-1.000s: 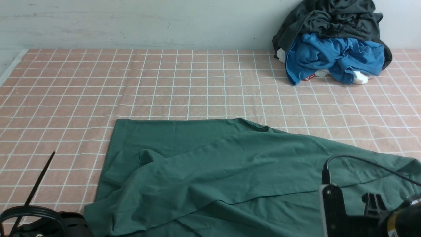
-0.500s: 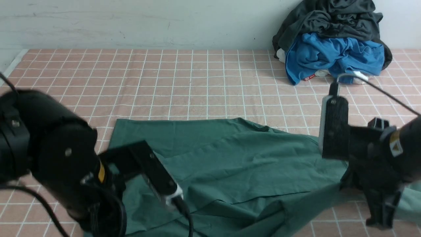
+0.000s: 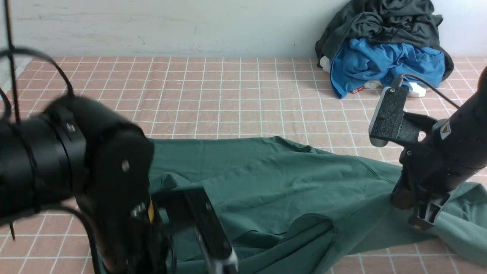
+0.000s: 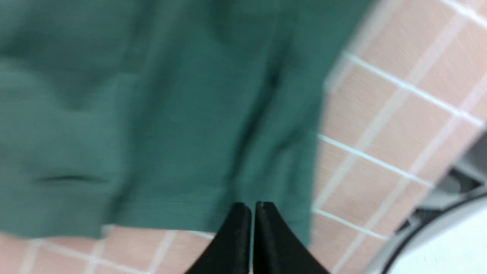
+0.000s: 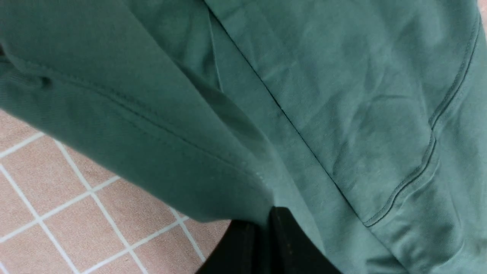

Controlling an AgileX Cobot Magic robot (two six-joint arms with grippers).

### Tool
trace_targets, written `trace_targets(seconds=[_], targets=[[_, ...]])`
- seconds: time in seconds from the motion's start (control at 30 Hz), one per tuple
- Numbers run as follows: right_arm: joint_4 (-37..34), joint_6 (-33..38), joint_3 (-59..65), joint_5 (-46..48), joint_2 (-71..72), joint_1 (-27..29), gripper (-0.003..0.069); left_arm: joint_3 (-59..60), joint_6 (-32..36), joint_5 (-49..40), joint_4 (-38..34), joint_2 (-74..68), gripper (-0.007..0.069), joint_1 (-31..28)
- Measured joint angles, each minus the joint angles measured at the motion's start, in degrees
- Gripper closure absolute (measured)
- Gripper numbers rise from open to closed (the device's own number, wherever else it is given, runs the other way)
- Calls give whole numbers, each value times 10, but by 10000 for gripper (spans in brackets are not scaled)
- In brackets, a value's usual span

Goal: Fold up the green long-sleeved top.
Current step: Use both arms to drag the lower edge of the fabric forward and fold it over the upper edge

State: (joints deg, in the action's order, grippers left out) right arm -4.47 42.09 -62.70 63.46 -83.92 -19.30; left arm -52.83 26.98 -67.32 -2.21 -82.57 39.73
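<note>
The green long-sleeved top (image 3: pixel 274 179) lies spread on the pink checked cloth, with one sleeve drawn across its near side toward the right. My right gripper (image 3: pixel 424 222) points down at that end and is shut on a fold of the top (image 5: pixel 342 95). In the right wrist view the cloth runs into the jaws of the right gripper (image 5: pixel 264 220). My left arm (image 3: pixel 76 171) fills the near left and hides the top's left part. The left gripper (image 4: pixel 253 205) is shut, its tips over the top's hem (image 4: pixel 152 114), which lies flat beneath them.
A pile with a dark charcoal garment (image 3: pixel 380 23) and a bright blue garment (image 3: pixel 384 64) sits at the back right against the wall. The pink checked cloth (image 3: pixel 228 95) covers the table up to the pale wall.
Both arms have risen from the near edge into view. The right gripper has pulled the sleeve up and toward the back. The left arm has swung over the top's left side.
</note>
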Motion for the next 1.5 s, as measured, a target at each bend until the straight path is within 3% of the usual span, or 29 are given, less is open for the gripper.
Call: trace_targets(seconds=[0.1, 0.27, 0.47, 0.57, 0.67, 0.77, 0.87, 1.03, 1.07, 1.17, 1.23, 1.43, 1.5], targets=[[-7, 0, 0, -8, 0, 0, 641, 56, 0, 32, 17, 0, 628, 48], [-19, 0, 0, -11, 0, 0, 641, 92, -55, 78, 78, 0, 595, 60], [-23, 0, 0, -11, 0, 0, 641, 105, -88, 104, 101, -4, 356, 60], [-25, 0, 0, -11, 0, 0, 641, 122, -91, 121, 100, -24, 185, 60], [-27, 0, 0, -11, 0, 0, 641, 130, -97, 134, 96, -43, 97, 60], [-27, 0, 0, -12, 0, 0, 641, 133, -110, 142, 96, -57, 65, 60], [-27, 0, 0, -12, 0, 0, 641, 134, -120, 145, 96, -67, 87, 60], [-28, 0, 0, -12, 0, 0, 641, 134, -121, 139, 94, -70, 260, 60], [-28, 1, 0, -12, 0, 0, 641, 134, -123, 132, 94, -70, 358, 60], [-28, 1, 0, -12, 0, 0, 641, 134, -130, 129, 94, -70, 533, 60], [-28, 1, 0, -12, 0, 0, 641, 134, -138, 123, 94, -70, 596, 60], [-27, 1, 0, -12, 0, 0, 641, 127, -146, 99, 98, -56, 619, 57], [-20, 1, -6, -8, 0, 0, 641, 98, -146, 75, 100, -36, 614, 29]])
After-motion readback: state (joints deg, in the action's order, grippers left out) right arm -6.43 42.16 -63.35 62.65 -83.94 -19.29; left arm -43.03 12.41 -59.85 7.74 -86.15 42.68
